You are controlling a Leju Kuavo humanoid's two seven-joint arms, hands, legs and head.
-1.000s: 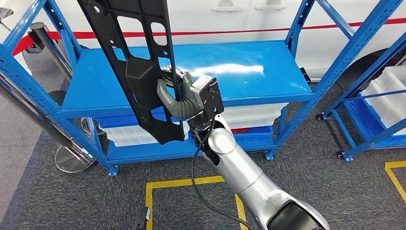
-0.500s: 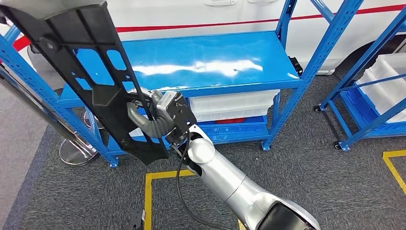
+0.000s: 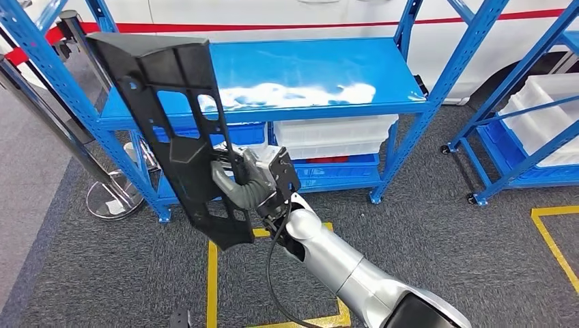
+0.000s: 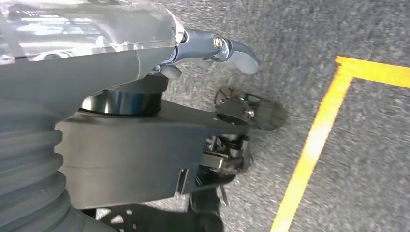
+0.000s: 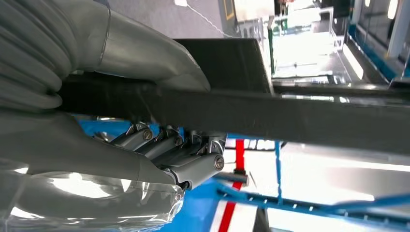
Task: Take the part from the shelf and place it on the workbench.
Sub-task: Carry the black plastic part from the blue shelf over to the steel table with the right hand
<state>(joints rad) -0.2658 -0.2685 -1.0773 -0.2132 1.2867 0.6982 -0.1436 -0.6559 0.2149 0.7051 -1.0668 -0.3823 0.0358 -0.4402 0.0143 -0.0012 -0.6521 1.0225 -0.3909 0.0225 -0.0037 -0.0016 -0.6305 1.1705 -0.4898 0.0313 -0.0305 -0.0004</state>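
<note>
R hand (image 3: 235, 186) grips black part (image 3: 181, 130) — upright, before blue shelf (image 3: 321, 75).

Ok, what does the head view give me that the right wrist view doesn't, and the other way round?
Head view alone: the whole black part held tilted in front of the blue shelf, white bins on the lower level, the silver right arm, and yellow floor tape below. Right wrist view alone: the grip up close, thumb on one face of the part and fingers curled against the opposite face. Both share: the right hand gripping the part, with blue shelf framing behind.
</note>
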